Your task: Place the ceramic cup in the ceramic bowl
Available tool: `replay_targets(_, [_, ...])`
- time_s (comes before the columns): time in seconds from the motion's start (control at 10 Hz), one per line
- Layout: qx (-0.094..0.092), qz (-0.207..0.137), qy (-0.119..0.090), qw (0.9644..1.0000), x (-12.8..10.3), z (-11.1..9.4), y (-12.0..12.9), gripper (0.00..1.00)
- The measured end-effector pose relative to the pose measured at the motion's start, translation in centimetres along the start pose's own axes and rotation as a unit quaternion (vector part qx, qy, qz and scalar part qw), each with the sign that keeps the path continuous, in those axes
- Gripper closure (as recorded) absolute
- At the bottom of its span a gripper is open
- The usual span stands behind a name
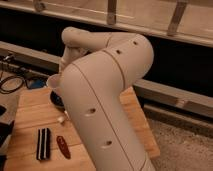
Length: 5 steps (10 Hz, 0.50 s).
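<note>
Ceramic cup (53, 82) sat raised above the far left part of the wooden desk (30, 112), pale rim poking out from behind the big white arm (105, 95). Ceramic bowl (56, 100) lay just below it on the desk, mostly hidden by the arm. Gripper was near the cup; jaws were nearly shut, most likely holding the cup. Nearer: a small white piece (61, 119), a black-and-white striped block (43, 143), a reddish oblong object (62, 146).

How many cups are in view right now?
1. The ceramic cup shows at the arm's left edge, just above the ceramic bowl. The arm hides much of the wooden table, so more cups may be hidden.
</note>
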Motion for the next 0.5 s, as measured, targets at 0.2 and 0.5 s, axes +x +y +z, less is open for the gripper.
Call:
replay_targets(0.2, [-0.023, 0.006, 0.003, 0.9997, -0.7, 0.1, 0.8, 0.98])
replay_targets(0.5, [-0.098, 0.01, 0.005, 0.9951, -2.0, 0.0, -0.5, 0.98])
